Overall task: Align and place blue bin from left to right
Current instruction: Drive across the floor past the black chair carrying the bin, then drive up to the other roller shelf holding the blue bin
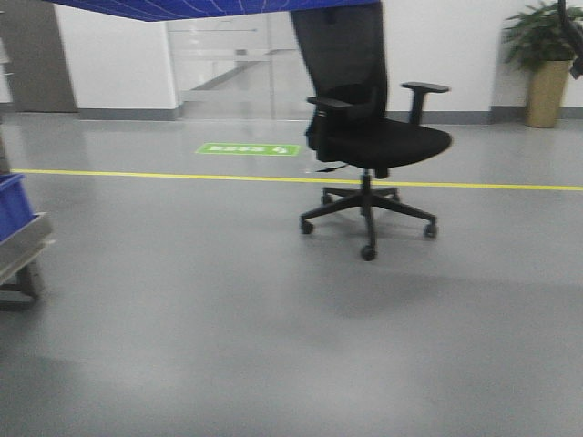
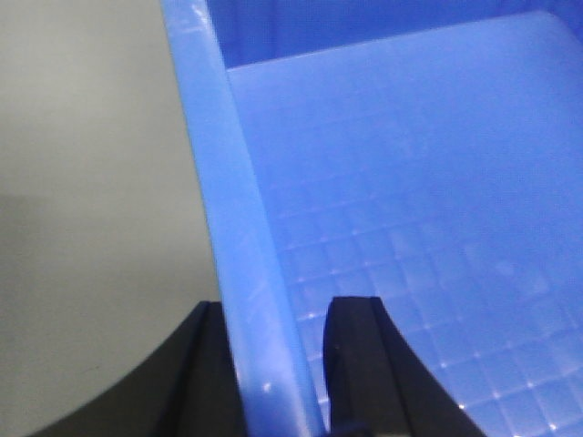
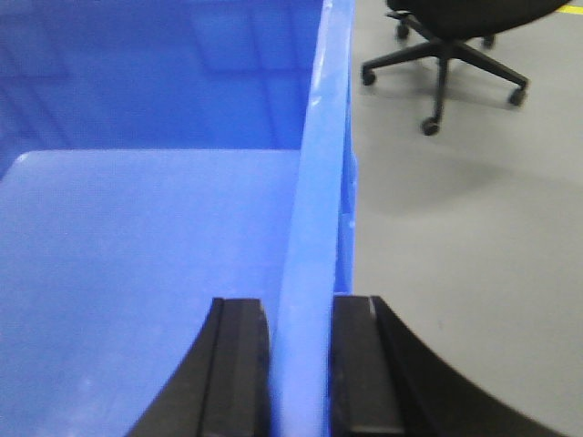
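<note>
Rims of the glossy blue bin (image 3: 137,228) sit clamped by left hand (image 2: 278,314), right hand (image 3: 299,309).

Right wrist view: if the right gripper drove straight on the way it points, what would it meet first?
The blue bin: its wall sits between the fingers of the right gripper, so it would probably just seat deeper on the rim. Past that, the outer finger faces grey floor; depth is unclear.

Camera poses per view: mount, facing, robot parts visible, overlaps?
Front: beneath the raised large bright-blue plastic bin, facing forward over grey floor to black swivel office chair; no robot parts identifiable.
Left wrist: looks along left jaws clamping bin rim.
Right wrist: along right jaws clamping bin rim, chair beyond.
Shared: bin in all; chair in front and right wrist.
</note>
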### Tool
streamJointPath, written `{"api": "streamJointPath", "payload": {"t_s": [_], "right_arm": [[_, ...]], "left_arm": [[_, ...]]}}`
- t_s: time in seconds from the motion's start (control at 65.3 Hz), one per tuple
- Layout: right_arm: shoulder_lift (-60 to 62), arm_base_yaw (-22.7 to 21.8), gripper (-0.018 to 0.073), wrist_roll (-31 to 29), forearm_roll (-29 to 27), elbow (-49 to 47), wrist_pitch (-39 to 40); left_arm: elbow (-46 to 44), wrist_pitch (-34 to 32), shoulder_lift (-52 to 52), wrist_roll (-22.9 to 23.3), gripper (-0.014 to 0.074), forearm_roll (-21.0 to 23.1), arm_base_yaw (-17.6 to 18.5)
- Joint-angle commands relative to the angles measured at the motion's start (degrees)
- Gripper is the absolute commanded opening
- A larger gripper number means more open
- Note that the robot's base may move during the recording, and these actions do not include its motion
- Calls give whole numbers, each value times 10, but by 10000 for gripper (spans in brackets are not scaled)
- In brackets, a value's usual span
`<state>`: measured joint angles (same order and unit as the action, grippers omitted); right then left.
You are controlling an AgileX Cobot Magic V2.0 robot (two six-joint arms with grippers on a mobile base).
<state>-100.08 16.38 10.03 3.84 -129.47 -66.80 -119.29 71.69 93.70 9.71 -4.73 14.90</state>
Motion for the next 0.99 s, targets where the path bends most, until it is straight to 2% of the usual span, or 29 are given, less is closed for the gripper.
{"api": "streamJointPath", "payload": {"t_s": [0.0, 0.98], "right_arm": [[14, -1, -151, -16, 23, -12, 60], [14, -1, -151, -16, 23, -12, 60]], "left_arm": [[-10, -31, -14, -16, -111, -20, 2], [-10, -31, -14, -16, -111, -21, 2]]}}
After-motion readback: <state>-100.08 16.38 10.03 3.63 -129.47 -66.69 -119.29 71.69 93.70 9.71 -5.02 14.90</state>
